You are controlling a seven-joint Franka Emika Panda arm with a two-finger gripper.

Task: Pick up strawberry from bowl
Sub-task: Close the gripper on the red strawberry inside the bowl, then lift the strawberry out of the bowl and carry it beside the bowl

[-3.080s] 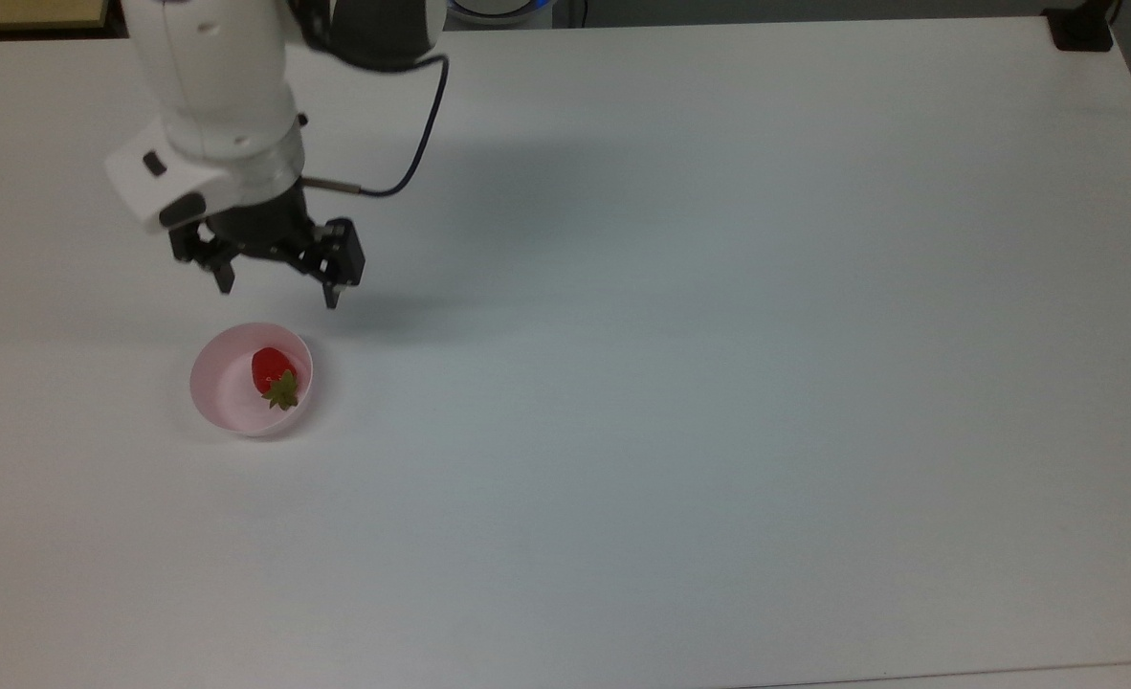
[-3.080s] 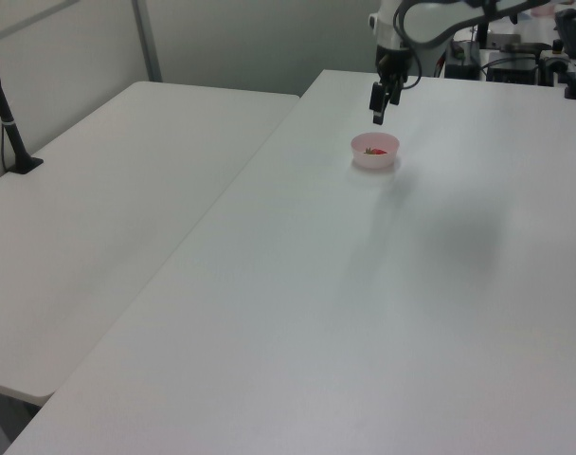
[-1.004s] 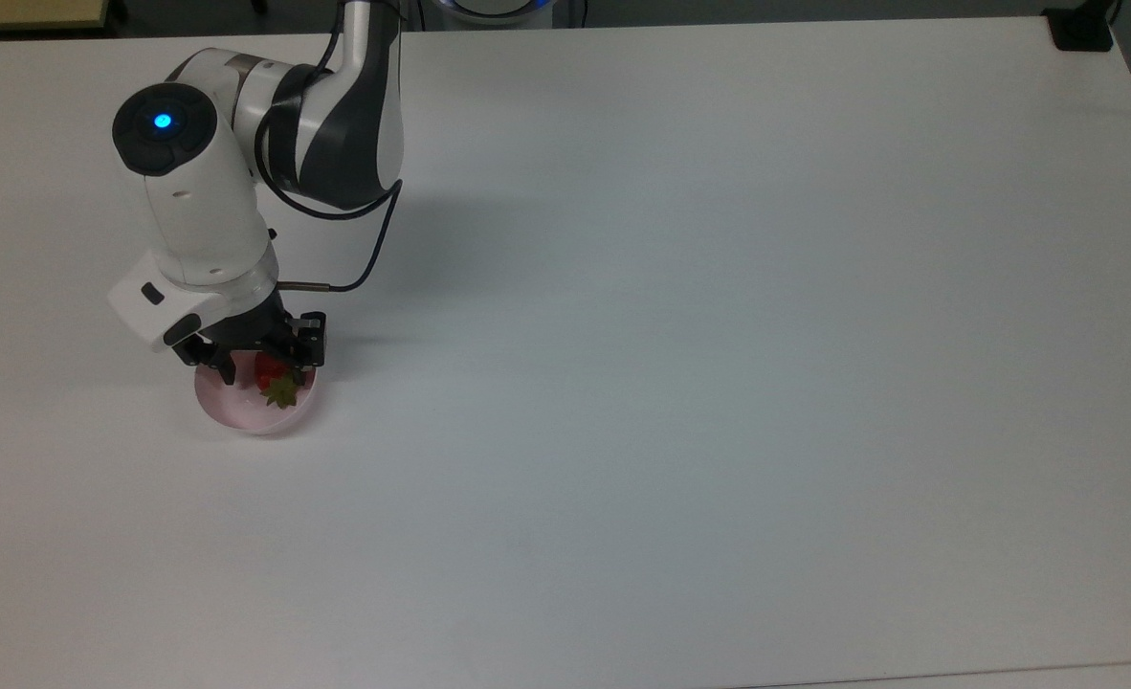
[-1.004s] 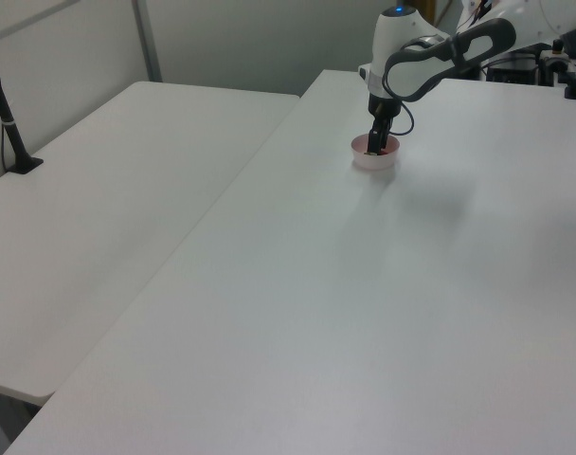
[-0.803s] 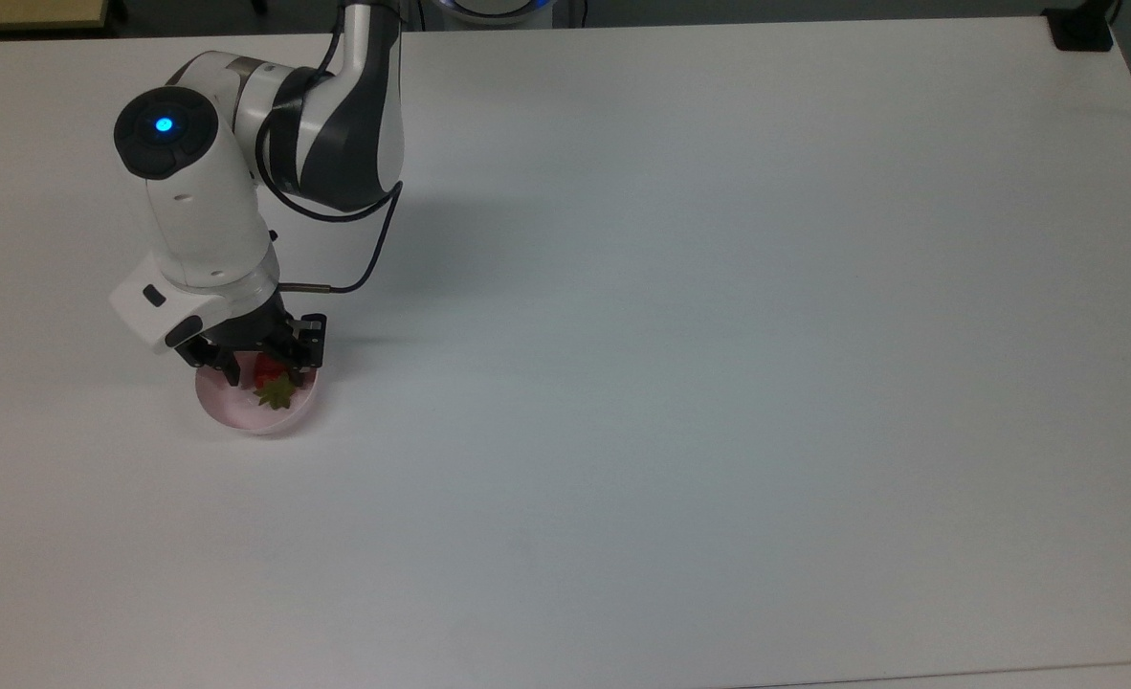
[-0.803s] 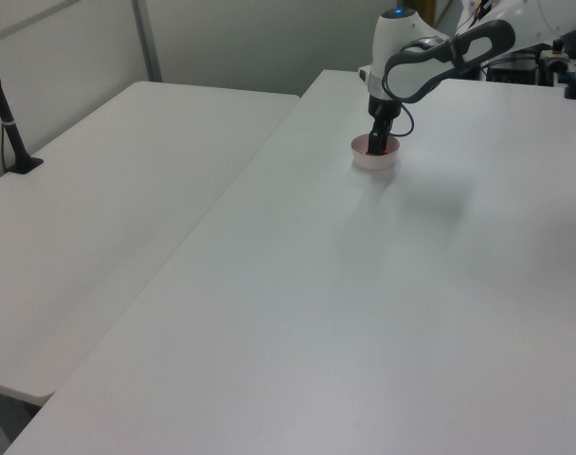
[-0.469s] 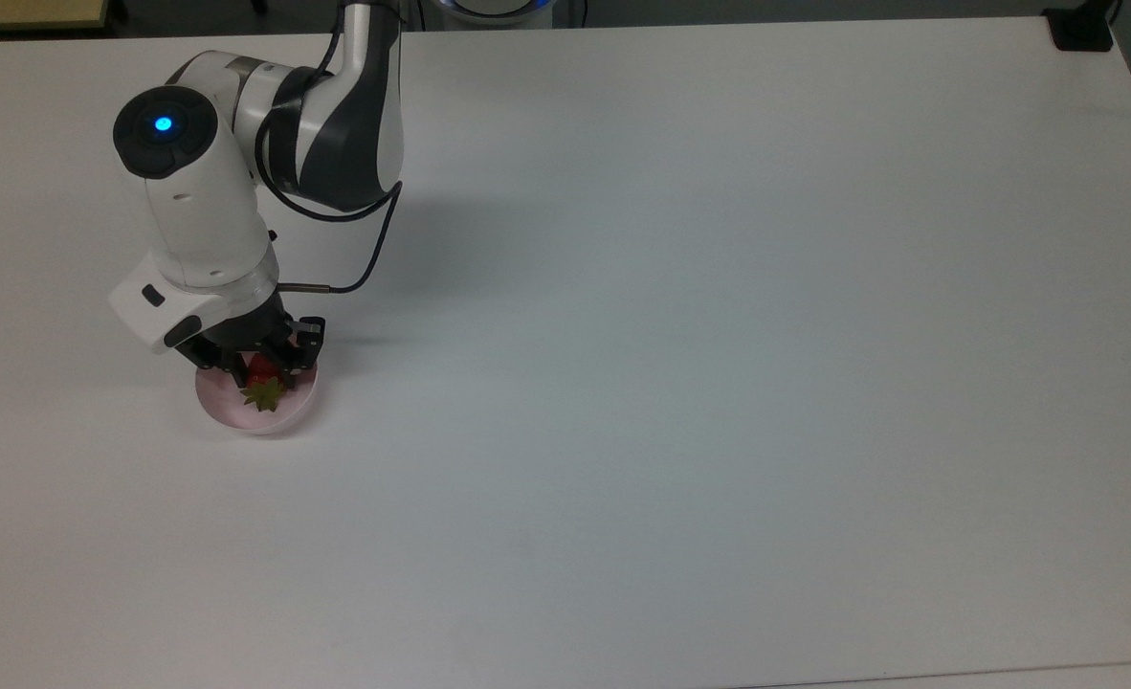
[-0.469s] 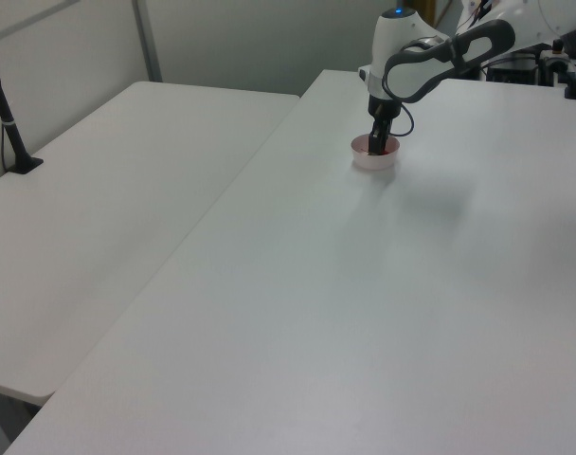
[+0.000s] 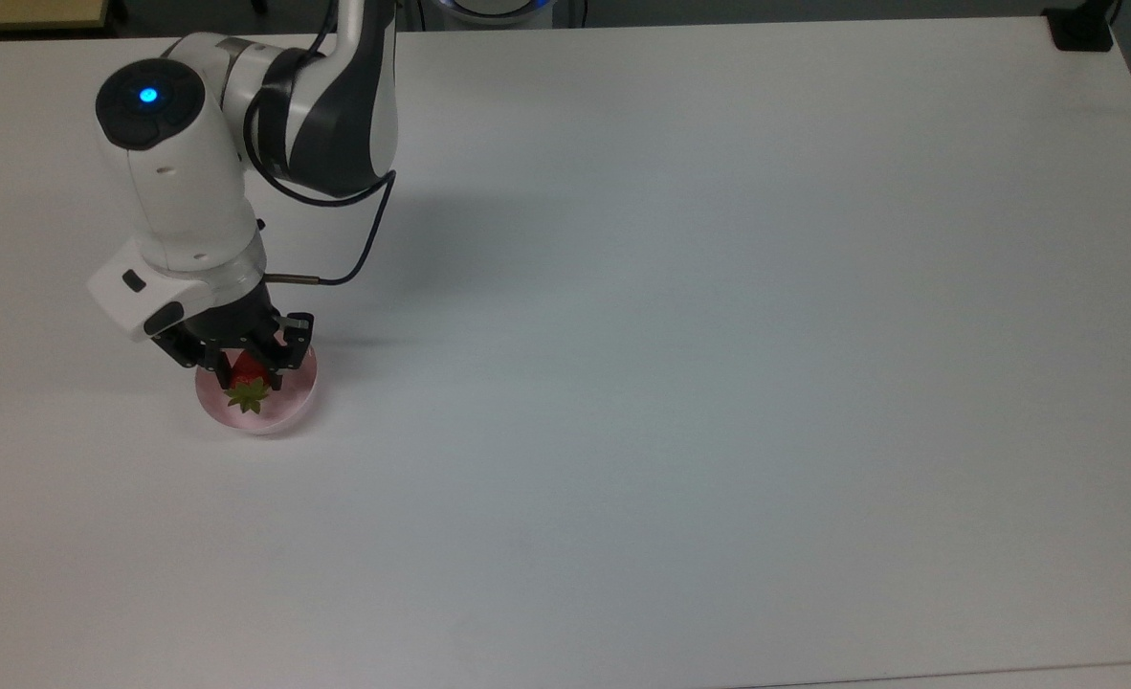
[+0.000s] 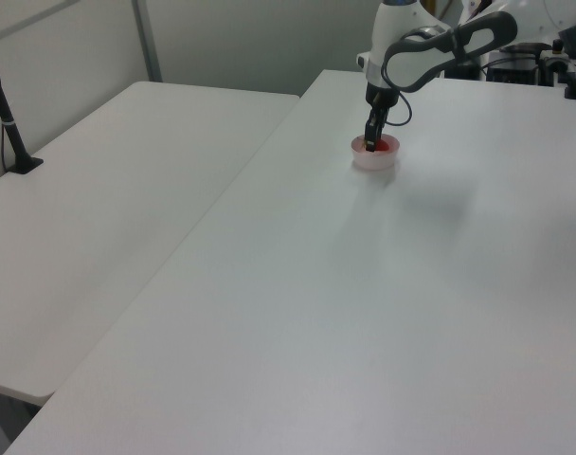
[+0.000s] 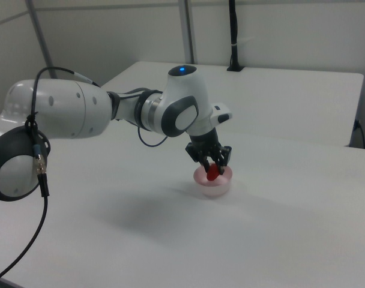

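Here your gripper (image 9: pixel 243 371) is clamped on the strawberry (image 9: pixel 245 381), crown visible from above, held just above the bowl (image 9: pixel 283 411) so you can lift it clear of the rim.

Looks like a robotics lab: bare white tables (image 10: pixel 117 190) pushed side by side, plain partition walls (image 11: pixel 278 30), black clamp-mounted poles (image 10: pixel 6 118) at table edges, a white robot arm (image 11: pixel 110 111), cabled equipment (image 10: pixel 515 57) behind.
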